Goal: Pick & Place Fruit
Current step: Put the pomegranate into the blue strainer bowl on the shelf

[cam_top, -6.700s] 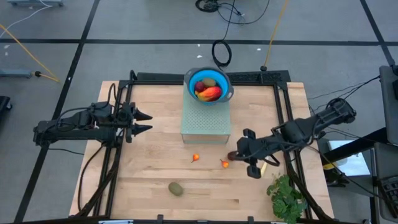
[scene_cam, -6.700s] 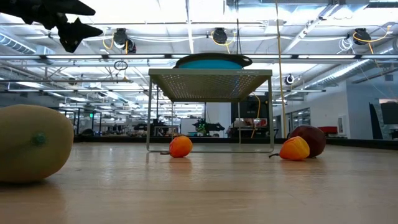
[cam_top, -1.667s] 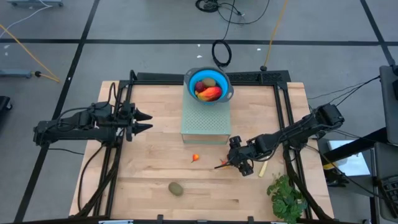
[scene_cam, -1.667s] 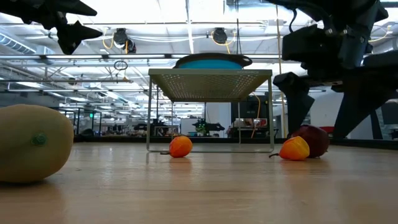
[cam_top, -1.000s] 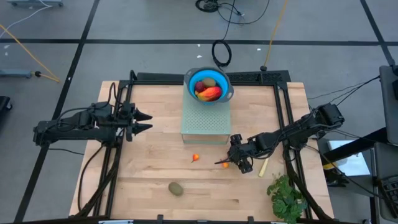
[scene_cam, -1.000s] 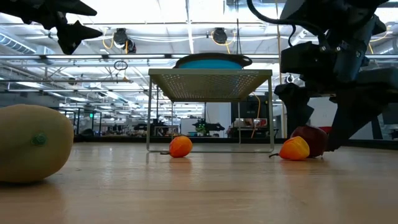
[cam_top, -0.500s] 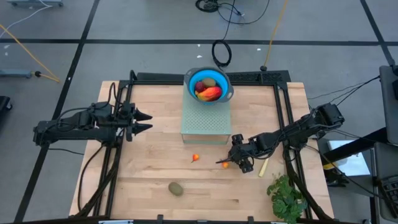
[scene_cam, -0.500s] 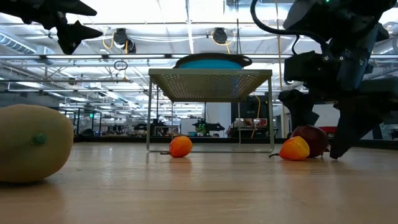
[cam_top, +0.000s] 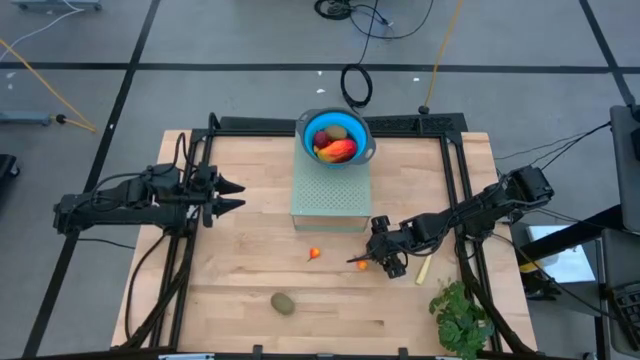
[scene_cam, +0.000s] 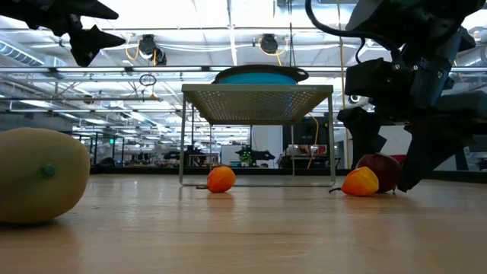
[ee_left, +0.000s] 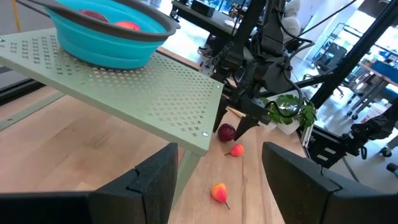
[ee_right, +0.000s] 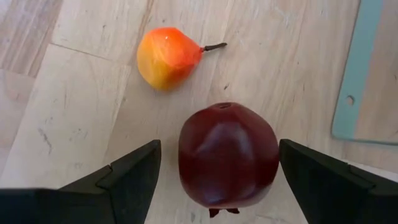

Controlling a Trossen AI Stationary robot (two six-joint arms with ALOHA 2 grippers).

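Observation:
A dark red round fruit (ee_right: 227,155) lies on the wooden table, beside a small orange-red fruit (ee_right: 166,57). My right gripper (ee_right: 217,180) points down at a slant over the dark red fruit, open, one finger on each side of it without touching. In the low view my right gripper (scene_cam: 388,164) stands around the dark red fruit (scene_cam: 380,171). A second small orange-red fruit (cam_top: 314,253) and a brownish-green oval (cam_top: 284,303) lie farther left. My left gripper (cam_top: 235,196) waits open above the table's left side.
A blue bowl (cam_top: 336,138) with several fruits in it stands on a green perforated stand (cam_top: 330,195) at the far middle. A pale yellow stick (cam_top: 424,268) and a leafy green bunch (cam_top: 460,318) lie at the near right. The second small orange-red fruit lies between the stand and the oval.

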